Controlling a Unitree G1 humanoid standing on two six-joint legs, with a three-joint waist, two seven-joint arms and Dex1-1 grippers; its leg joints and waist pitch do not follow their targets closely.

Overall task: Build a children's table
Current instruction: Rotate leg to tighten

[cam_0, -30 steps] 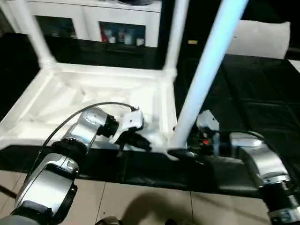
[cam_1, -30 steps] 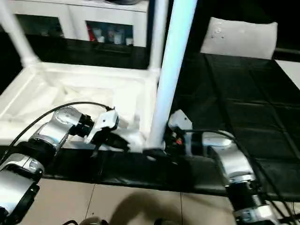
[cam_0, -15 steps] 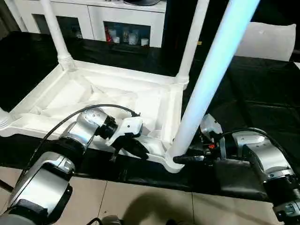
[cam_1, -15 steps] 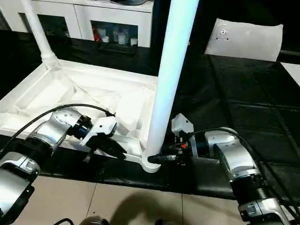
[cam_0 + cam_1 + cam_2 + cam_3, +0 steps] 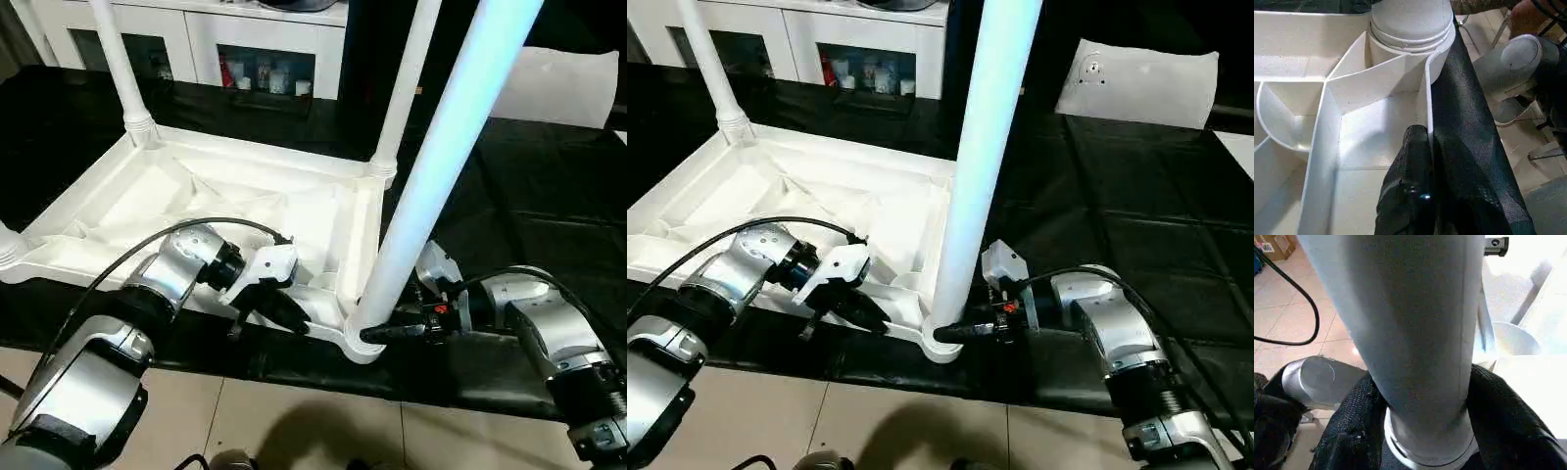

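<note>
The white tabletop lies upside down on a black mat, ribbed underside up. Four white legs stand in its corner sockets: far left, far right, near left and near right. My left gripper is shut on the tabletop's front rim, just left of the near right socket. My right gripper comes in from the right at the foot of the near right leg. Its fingers press against both sides of that leg.
White glass-door cabinets stand behind the mat. A flat white sheet lies at the back right. Black mat stretches to the right of the tabletop. Tiled floor begins just in front of it. A black cable arcs over my left wrist.
My right gripper's fingers have closed in onto the foot of the near right leg. The left gripper has kept its hold on the rim. The camera has shifted.
</note>
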